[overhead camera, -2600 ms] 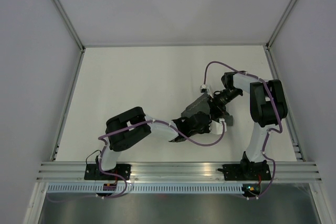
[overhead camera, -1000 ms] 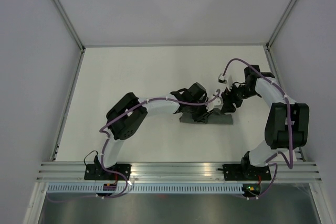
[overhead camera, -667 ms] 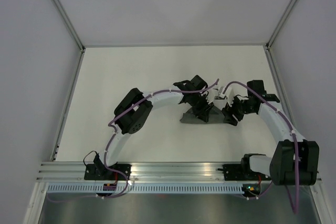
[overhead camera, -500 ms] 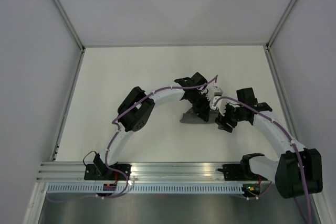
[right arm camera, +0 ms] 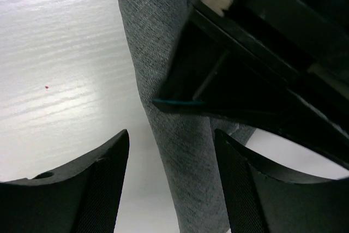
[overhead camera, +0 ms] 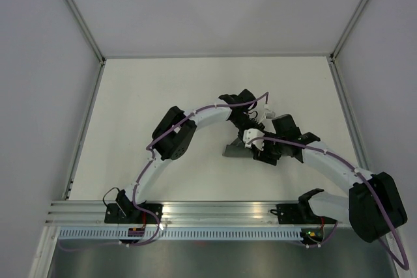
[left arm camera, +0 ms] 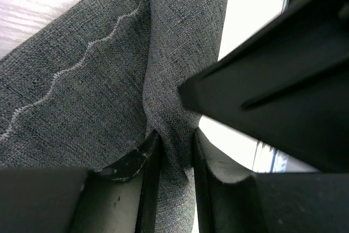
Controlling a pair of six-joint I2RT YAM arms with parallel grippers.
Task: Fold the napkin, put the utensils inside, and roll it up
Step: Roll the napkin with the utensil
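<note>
I see a white worktop (overhead camera: 163, 96) boxed in by pale grey walls (overhead camera: 39, 96) and metal frame posts (overhead camera: 75, 11). An aluminium rail (overhead camera: 221, 209) lines its near edge.
</note>
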